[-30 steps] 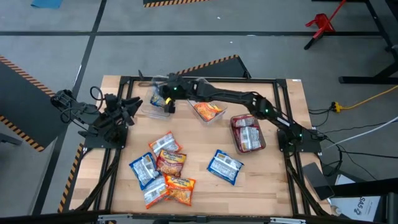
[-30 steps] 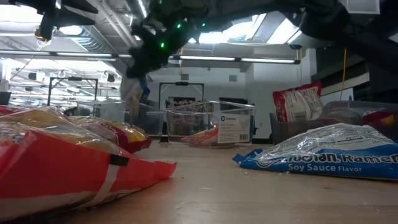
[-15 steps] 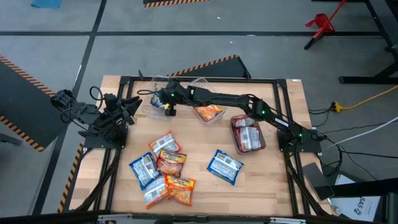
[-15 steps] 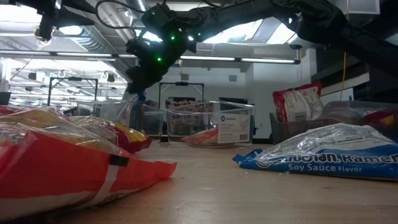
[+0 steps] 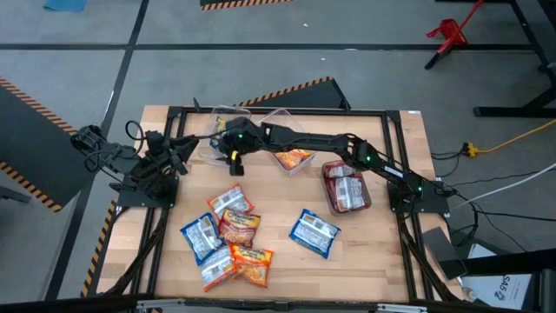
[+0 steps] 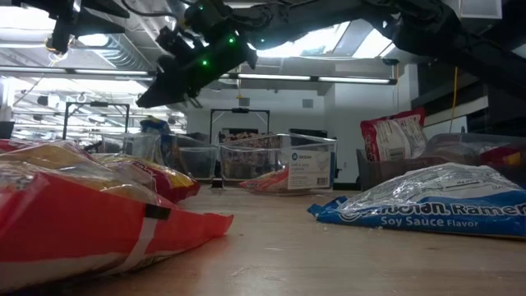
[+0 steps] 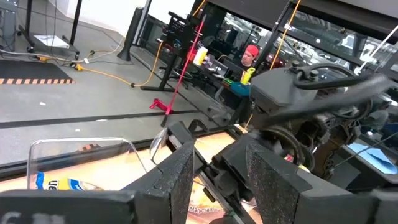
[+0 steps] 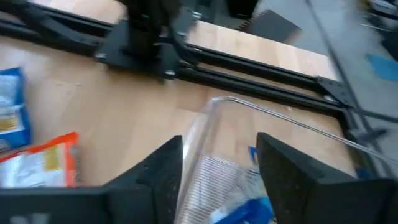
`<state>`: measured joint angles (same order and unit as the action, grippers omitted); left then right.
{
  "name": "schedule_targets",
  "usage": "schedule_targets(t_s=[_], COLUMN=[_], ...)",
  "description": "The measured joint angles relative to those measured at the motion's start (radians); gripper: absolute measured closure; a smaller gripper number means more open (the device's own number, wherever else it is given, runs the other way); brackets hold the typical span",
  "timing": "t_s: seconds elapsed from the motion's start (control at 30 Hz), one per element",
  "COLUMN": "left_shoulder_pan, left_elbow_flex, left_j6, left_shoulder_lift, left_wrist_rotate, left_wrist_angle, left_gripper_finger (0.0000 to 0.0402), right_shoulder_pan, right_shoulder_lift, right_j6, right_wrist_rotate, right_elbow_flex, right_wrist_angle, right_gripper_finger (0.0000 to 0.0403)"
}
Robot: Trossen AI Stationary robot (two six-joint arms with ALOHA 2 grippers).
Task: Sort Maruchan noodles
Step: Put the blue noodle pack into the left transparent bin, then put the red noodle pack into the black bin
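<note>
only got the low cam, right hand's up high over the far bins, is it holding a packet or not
observer: No. The right hand is open and empty. A blue packet lies in the left clear bin beneath it.
operator: whats in the other bins
observer: The middle clear bin holds orange noodles. The dark bin on the right holds red packets.
operator: how many still loose
observer: About six on the table: a cluster at the front left and one lone blue packet apart from it.
operator: left arm?
observer: The left hand waits at the table's left edge.
</note>
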<state>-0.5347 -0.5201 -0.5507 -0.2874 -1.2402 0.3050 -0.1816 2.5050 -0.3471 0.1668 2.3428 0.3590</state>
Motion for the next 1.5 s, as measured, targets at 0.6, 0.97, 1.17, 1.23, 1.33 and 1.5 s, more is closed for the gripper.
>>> schedule_targets(t_s=[0.6, 0.97, 1.17, 1.23, 1.33, 1.5], left_shoulder_pan=[0.0, 0.0, 0.0, 0.0, 0.0, 0.0], left_elbow_flex=[0.0, 0.0, 0.0, 0.0, 0.0, 0.0], left_j6=[0.002, 0.002, 0.003, 0.002, 0.002, 0.003], left_shoulder_lift=[0.0, 0.0, 0.0, 0.0, 0.0, 0.0], left_wrist_rotate=[0.004, 0.004, -0.024, -0.028, -0.027, -0.027], left_wrist_angle=[0.001, 0.001, 0.006, 0.006, 0.007, 0.009], left_gripper_finger=[0.026, 0.026, 0.026, 0.026, 0.026, 0.026], right_shoulder_pan=[0.024, 0.026, 0.016, 0.015, 0.017, 0.034], right_shoulder_lift=[-0.015, 0.052, 0.056, 0.045, -0.001, -0.154], right_j6=[0.007, 0.055, 0.055, 0.053, 0.03, 0.093], right_wrist_rotate=[-0.349, -0.129, -0.156, -0.157, -0.154, -0.063], right_elbow_flex=[0.01, 0.01, 0.012, 0.011, 0.011, 0.017], right_wrist_angle=[0.128, 0.096, 0.096, 0.116, 0.122, 0.141], right_gripper_finger=[0.0303, 0.0331, 0.0331, 0.0331, 0.0331, 0.033])
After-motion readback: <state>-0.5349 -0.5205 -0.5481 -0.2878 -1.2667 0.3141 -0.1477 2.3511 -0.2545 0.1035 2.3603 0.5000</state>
